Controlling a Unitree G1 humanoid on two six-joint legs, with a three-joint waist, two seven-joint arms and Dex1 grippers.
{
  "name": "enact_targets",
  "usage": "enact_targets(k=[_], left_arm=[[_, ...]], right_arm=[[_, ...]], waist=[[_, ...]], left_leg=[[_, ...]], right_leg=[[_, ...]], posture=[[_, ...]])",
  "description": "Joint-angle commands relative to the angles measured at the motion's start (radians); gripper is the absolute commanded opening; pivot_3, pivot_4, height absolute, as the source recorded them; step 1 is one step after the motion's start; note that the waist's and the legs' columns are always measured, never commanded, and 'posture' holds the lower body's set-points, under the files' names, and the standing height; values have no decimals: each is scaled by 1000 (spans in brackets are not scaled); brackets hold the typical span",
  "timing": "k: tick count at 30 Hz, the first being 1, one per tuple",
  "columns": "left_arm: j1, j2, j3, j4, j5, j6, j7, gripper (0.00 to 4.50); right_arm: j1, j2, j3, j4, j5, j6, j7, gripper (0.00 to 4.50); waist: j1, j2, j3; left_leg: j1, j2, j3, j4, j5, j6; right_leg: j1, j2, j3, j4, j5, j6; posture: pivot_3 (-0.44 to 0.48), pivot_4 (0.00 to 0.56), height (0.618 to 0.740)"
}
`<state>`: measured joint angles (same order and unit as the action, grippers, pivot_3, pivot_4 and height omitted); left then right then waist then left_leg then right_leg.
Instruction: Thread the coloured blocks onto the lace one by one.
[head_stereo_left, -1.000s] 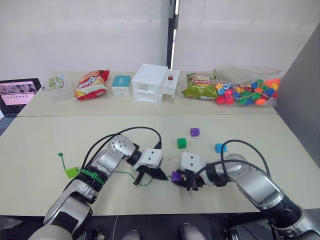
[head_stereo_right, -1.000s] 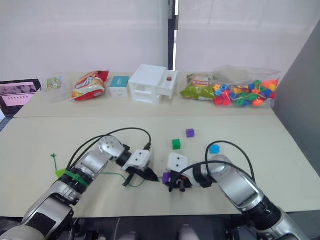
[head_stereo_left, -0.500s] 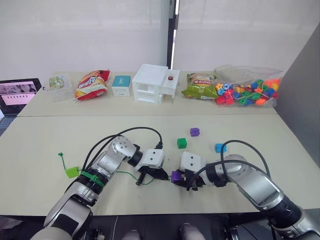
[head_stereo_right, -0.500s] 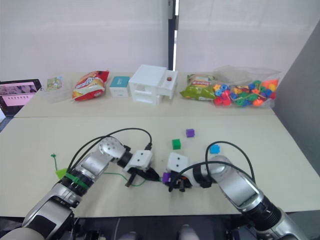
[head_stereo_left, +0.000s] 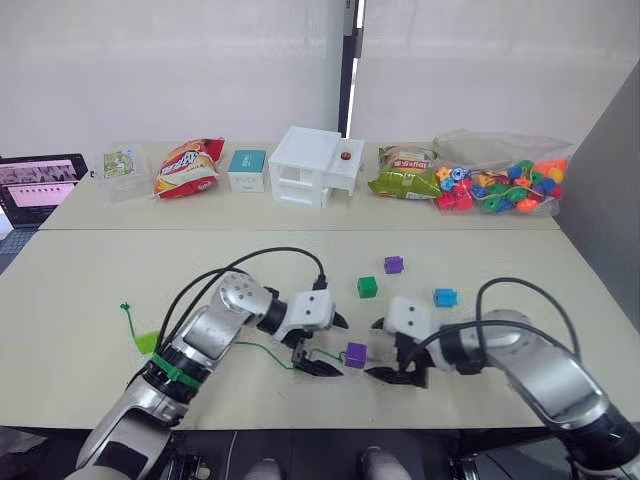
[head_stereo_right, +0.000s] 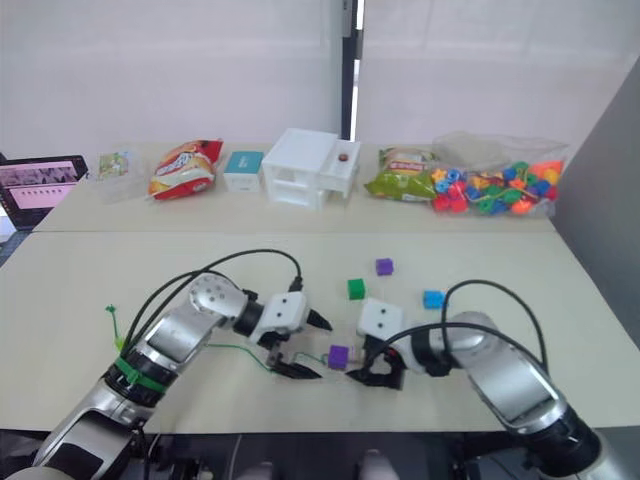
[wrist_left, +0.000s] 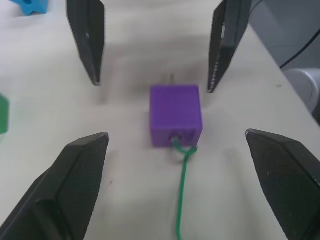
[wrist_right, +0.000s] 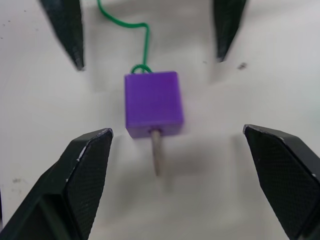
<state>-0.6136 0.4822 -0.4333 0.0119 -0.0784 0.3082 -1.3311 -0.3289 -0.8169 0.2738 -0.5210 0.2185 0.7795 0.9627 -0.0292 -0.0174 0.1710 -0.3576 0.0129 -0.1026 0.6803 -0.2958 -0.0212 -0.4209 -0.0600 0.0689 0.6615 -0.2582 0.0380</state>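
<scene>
A purple block (head_stereo_left: 355, 354) lies on the table between my two grippers, with the green lace (wrist_left: 181, 200) running through it. The lace's grey tip (wrist_right: 157, 155) sticks out on the side facing my right gripper (head_stereo_left: 382, 350). My left gripper (head_stereo_left: 330, 345) is open just left of the block, and the right one is open just right of it. Neither touches the block. The lace trails left under my left arm to a lime green block (head_stereo_left: 146, 342) and its knotted end (head_stereo_left: 124, 309). A dark green block (head_stereo_left: 367, 287), a second purple block (head_stereo_left: 393, 264) and a blue block (head_stereo_left: 445, 297) lie loose farther back.
Along the far side of the table stand a bag of mixed beads (head_stereo_left: 500, 185), a white box (head_stereo_left: 315, 165), snack bags (head_stereo_left: 185, 168), a teal box (head_stereo_left: 246, 170) and a laptop (head_stereo_left: 35, 185). The table's front edge is close below the grippers.
Both grippers have opened and let go. The purple block, held by the right gripper before, now rests on the table with the lace through it. The right gripper has drawn back to the right.
</scene>
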Motion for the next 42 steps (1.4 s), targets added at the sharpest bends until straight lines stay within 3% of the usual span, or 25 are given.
enact_targets(k=[1,6,16,20,34,42], left_arm=[[12,-36,-31,-26,31,25,71,4462],[17,-62,-64,7,62,22,112,4462],[12,-57,-68,15,48,25,101,1250],[10,-54,-70,18,47,21,96,1196],[9,-37,-71,18,51,16,84,1196],[32,73,5,-53,8,69,72,1196]], right_arm=[[25,-33,-35,-35,14,-25,13,4500],[29,-38,-21,-12,-3,-47,5,4500],[18,-12,35,28,-37,-81,-15,4500],[11,4,48,45,-47,-90,-13,4500],[6,-7,68,97,-87,-160,-4,14],[11,-97,13,68,-51,-187,72,0]], waist=[[-2,0,0],[-6,0,0],[-7,0,0],[-7,0,0],[-8,0,0],[-11,0,0]], left_leg=[[0,0,0,0,0,0],[1,0,1,0,0,0],[1,0,0,0,0,0],[1,0,0,0,0,0],[1,0,0,0,0,0],[2,0,0,0,0,0]], right_leg=[[0,0,0,0,0,0],[0,0,0,0,0,0],[0,0,0,0,0,0],[1,0,0,0,0,0],[1,0,0,0,0,0],[1,0,0,1,0,0]], posture=[[0,150,740],[0,150,740],[0,150,740],[0,150,740],[0,150,740],[0,150,740]])
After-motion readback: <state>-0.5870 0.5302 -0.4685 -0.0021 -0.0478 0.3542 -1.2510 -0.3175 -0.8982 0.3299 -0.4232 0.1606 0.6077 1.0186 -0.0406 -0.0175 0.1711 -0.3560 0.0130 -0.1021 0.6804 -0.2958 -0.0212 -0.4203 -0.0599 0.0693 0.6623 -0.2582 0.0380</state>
